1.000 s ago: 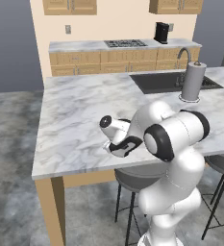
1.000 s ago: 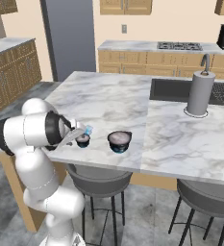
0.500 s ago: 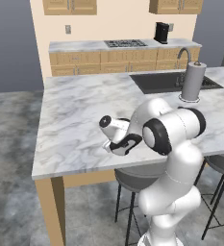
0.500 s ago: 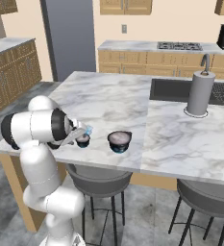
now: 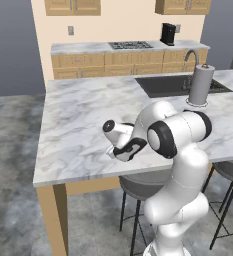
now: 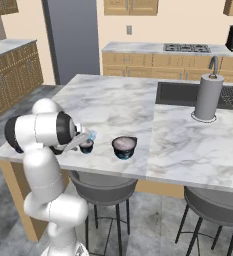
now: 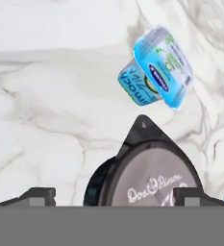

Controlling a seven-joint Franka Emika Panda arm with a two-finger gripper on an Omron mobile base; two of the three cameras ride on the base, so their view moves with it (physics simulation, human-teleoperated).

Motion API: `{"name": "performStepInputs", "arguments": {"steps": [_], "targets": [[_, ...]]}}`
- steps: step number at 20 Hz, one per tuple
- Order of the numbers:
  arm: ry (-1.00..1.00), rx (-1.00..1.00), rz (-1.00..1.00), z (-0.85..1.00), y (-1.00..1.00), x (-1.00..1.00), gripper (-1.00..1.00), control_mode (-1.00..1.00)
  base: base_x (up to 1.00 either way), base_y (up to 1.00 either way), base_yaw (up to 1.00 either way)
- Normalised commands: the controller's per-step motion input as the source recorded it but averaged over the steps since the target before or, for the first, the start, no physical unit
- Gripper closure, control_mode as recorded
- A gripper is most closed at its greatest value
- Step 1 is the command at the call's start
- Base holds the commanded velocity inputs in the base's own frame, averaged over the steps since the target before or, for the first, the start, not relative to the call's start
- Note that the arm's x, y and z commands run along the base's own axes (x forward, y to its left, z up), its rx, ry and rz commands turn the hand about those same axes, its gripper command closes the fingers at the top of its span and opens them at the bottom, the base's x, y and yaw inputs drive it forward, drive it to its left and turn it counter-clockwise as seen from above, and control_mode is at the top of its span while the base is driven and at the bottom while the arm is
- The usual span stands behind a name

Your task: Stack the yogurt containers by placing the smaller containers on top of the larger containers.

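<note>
My gripper (image 7: 114,197) hangs right over the small tub (image 7: 149,178) near the island counter's (image 6: 138,107) front edge. Tiny cup (image 7: 156,67) sits just beyond that tub, tilted. Wider tub (image 6: 124,147) stands to the small tub's right, apart. Paper towel holder (image 6: 208,97) well behind.

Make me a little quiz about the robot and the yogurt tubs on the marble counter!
1. True or false: the wide dark-blue round tub with the grey top has another tub stacked on it.
2. In the hand view, which thing lies closest in front of the gripper? A) a tiny pale-blue cup B) the small dark round tub with a pale grey lid C) a paper towel roll
3. Fill in: the gripper's jaws stand ____.
Key: 1 false; 2 B; 3 open.
</note>
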Motion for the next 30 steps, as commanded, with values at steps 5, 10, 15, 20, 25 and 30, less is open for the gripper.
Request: {"name": "performStepInputs", "arguments": {"steps": [5,10,15,20,25,30], "targets": [[0.02,0.0,0.0,-0.38,-0.04,0.0,1.0,-1.0,0.0,0.0,0.0],[0.01,0.0,0.0,-0.58,-0.37,-0.05,1.0,-1.0,0.0,0.0,0.0],[0.0,0.0,0.0,-0.64,-0.49,-0.16,1.0,-1.0,0.0,0.0,0.0],[0.0,-0.02,0.0,-0.27,-0.17,-0.22,1.0,-1.0,0.0,0.0,0.0],[0.0,-0.05,-0.03,0.0,0.0,-0.37,1.0,-1.0,0.0,0.0,0.0],[0.0,-0.04,-0.02,0.3,-0.12,-0.38,1.0,-1.0,0.0,0.0,0.0]]}}
